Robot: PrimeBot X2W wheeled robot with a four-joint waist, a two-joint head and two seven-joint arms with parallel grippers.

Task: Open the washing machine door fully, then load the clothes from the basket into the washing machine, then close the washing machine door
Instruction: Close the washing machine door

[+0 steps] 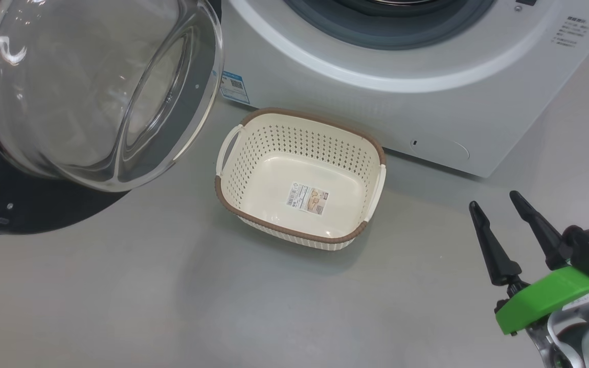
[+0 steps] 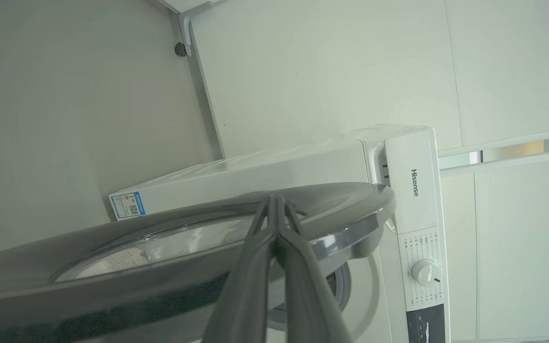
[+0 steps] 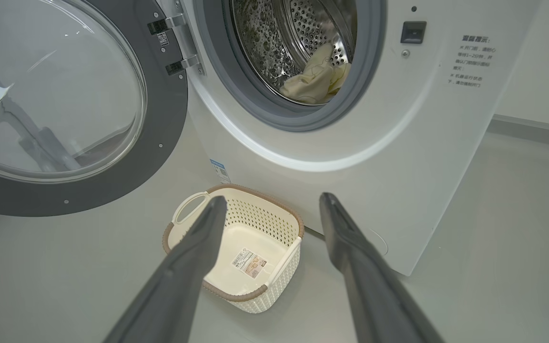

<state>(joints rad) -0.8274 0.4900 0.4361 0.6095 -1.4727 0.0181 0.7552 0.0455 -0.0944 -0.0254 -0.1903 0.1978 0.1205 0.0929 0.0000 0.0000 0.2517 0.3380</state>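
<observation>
Door (image 1: 95, 87) open, clothes (image 3: 315, 81) in drum (image 3: 265, 43) — left gripper (image 2: 277, 197) jaws shut, gripping nothing; right gripper (image 1: 494, 199) jaws wide, free.

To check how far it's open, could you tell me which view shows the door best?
The right wrist view: the door hangs open with both hinges showing. The head view crops its glass bowl; the left wrist view gives its rim edge-on.

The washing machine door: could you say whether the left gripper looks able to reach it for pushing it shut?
Probably yes: the shut left gripper sits at the outer rim of the open washing machine door, nothing between them, though contact is unclear.
</observation>
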